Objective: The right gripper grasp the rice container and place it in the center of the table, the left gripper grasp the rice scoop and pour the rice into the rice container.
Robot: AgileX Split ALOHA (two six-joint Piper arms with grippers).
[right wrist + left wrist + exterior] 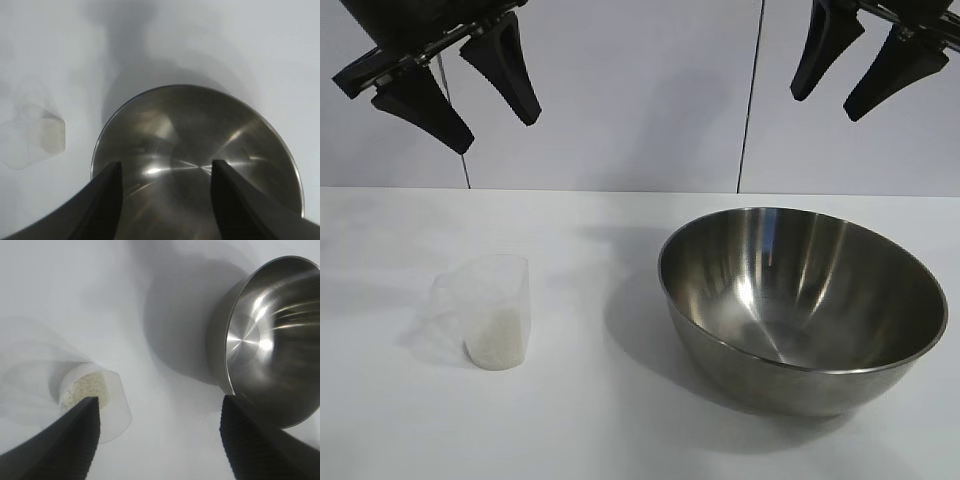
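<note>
The rice container (pixel 803 300), a shiny steel bowl, stands empty on the right half of the white table (pixel 610 225). The rice scoop (pixel 492 305), a small clear plastic cup, stands at the left with white rice (pixel 496 338) in its bottom. My left gripper (pixel 498 132) hangs high above the scoop, open, holding nothing. My right gripper (pixel 827 105) hangs high over the bowl, also open and empty. In the left wrist view, the left gripper (pixel 160 400) shows the scoop (pixel 107 405) beside one finger and the bowl (pixel 275 340) beside the other. In the right wrist view, the right gripper (pixel 166 164) frames the bowl (pixel 200 130); the scoop (pixel 42 135) lies off to one side.
A white panelled wall (pixel 620 90) rises behind the table's far edge. A strip of bare tabletop (pixel 590 330) separates the scoop from the bowl.
</note>
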